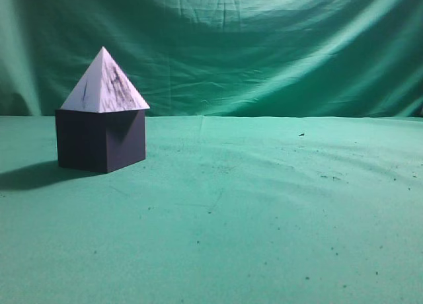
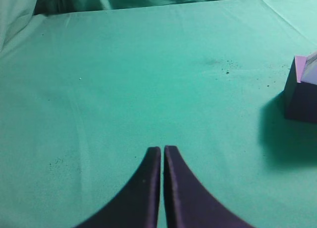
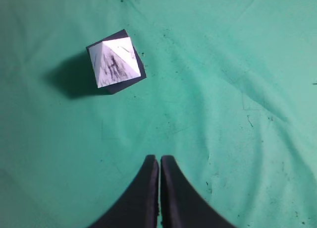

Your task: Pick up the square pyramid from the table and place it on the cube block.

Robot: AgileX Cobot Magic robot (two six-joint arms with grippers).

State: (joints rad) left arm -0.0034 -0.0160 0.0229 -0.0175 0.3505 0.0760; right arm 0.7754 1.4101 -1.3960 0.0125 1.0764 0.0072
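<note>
At left of the exterior view the pyramid (image 1: 104, 84) is seen seated upright on the cube (image 1: 100, 140), slightly overhanging, so placement is judged complete, both grippers (image 2: 162, 149) (image 3: 159, 158) being closed, empty and well clear.

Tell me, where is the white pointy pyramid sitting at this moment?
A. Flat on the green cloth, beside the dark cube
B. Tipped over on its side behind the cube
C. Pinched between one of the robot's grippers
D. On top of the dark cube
D. The square pyramid stands upright with its base resting on the cube block, and both the left gripper and right gripper are shut, empty and apart from it.
</note>
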